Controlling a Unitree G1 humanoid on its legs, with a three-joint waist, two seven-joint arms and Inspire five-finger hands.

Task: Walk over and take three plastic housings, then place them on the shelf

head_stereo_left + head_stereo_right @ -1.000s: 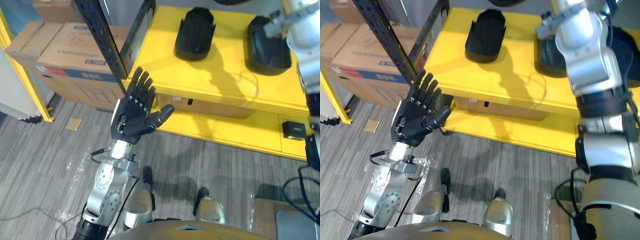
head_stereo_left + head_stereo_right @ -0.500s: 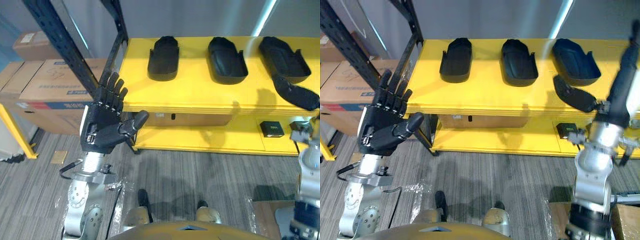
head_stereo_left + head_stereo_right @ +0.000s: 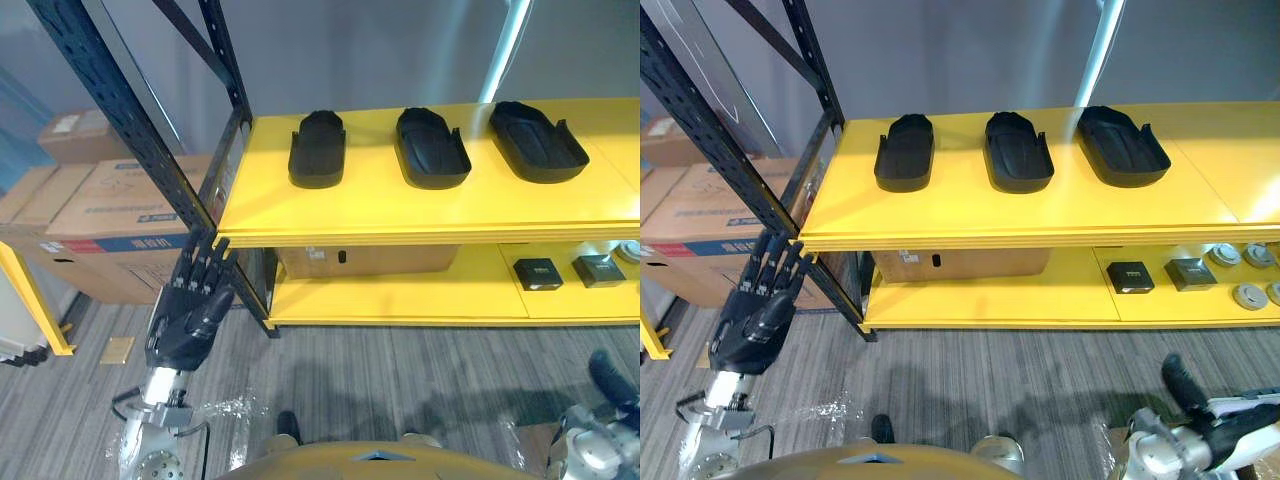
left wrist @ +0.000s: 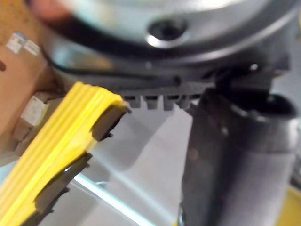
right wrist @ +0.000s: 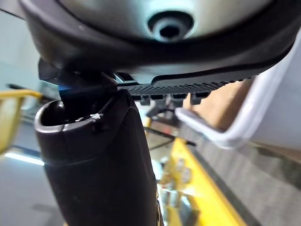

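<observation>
The left hand (image 3: 185,318) is nearest, raised with its fingers straight and a little apart, holding nothing; the right hand (image 3: 1180,380) is low down at the right, and I cannot tell if it is apart or together; farther off, three black plastic housings (image 3: 432,148) lie side by side, not touching, on top of the yellow shelf (image 3: 300,215).

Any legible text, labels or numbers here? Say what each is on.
Nothing reads well enough to quote.
Cardboard boxes, beside the shelf: blue printed band and white labels, too small.
Brown box on the lower level: no legible print.
Black housings: no marks visible.
</observation>
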